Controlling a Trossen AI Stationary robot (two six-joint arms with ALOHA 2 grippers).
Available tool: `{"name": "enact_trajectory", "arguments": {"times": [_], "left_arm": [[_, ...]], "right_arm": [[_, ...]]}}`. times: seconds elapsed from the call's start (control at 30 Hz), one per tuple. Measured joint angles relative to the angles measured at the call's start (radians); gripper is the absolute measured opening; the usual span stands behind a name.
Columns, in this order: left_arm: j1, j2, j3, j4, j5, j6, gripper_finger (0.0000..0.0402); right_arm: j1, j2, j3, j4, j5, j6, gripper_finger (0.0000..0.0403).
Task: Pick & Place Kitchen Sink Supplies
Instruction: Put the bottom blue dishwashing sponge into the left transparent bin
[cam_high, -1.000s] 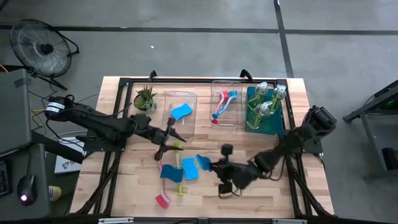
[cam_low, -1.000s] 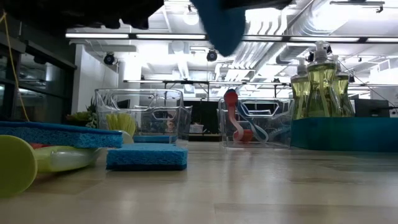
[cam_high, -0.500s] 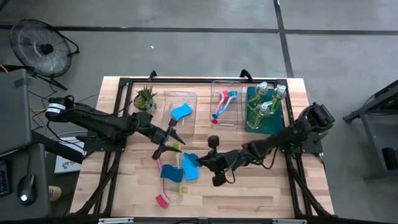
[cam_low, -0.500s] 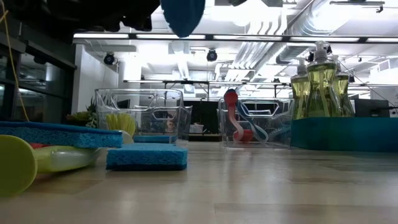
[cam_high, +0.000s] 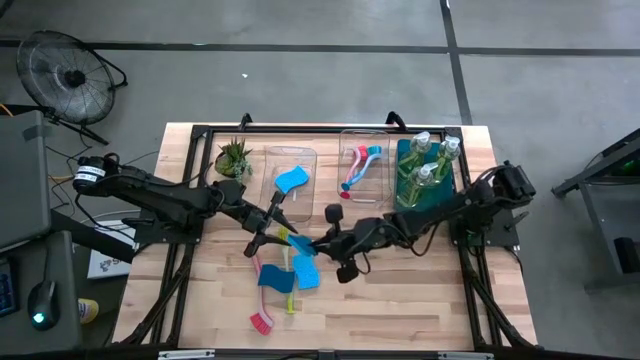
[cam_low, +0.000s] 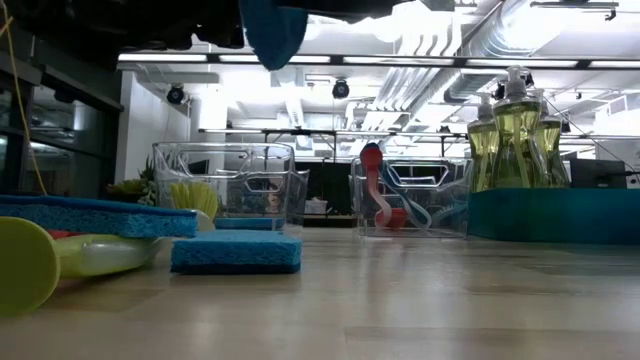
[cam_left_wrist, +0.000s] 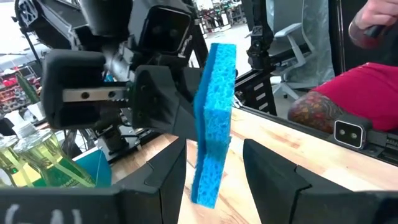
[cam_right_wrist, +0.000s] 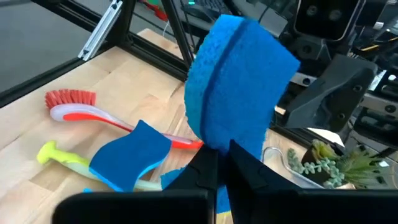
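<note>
High view: sorting's about halfway, handoff mid-air.
Right gripper (cam_high: 322, 241) fingers pinch a sponge (cam_high: 300, 243) between the left gripper (cam_high: 283, 230) fingers, which are spread; two sponges and brushes (cam_high: 262, 300) wait on the counter (cam_high: 420, 300).

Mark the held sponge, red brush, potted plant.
held sponge (cam_right_wrist: 239, 81), right wrist view, broad face.
red brush (cam_right_wrist: 71, 98), right wrist view, bristle head.
potted plant (cam_high: 234, 157), high view, leaves.

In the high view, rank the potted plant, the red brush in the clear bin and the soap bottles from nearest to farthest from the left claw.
From the left claw:
1. Potted plant, at the table's back edge on the left arm's side.
2. Red brush, in the clear bin right of centre.
3. Soap bottles, in the teal bin at the back right.
</note>
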Motion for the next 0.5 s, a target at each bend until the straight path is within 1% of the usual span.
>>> {"name": "enact_trajectory", "arguments": {"times": [0.17, 0.33, 0.5], "left_arm": [[0.0, 0.0, 0.0, 0.0, 0.0, 0.0, 0.0156], [0.0, 0.0, 0.0, 0.027, 0.0, 0.0, 0.0156], [0.0, 0.0, 0.0, 0.089, 0.0, 0.01, 0.0156]], "right_arm": [[-0.045, 0.0, 0.0, 0.025, -0.099, -0.008, 0.0003], [-0.085, 0.0, 0.0, 0.028, -0.175, -0.004, 0.0003], [-0.113, 0.0, 0.0, 0.055, -0.2, -0.011, 0.0003]]}}
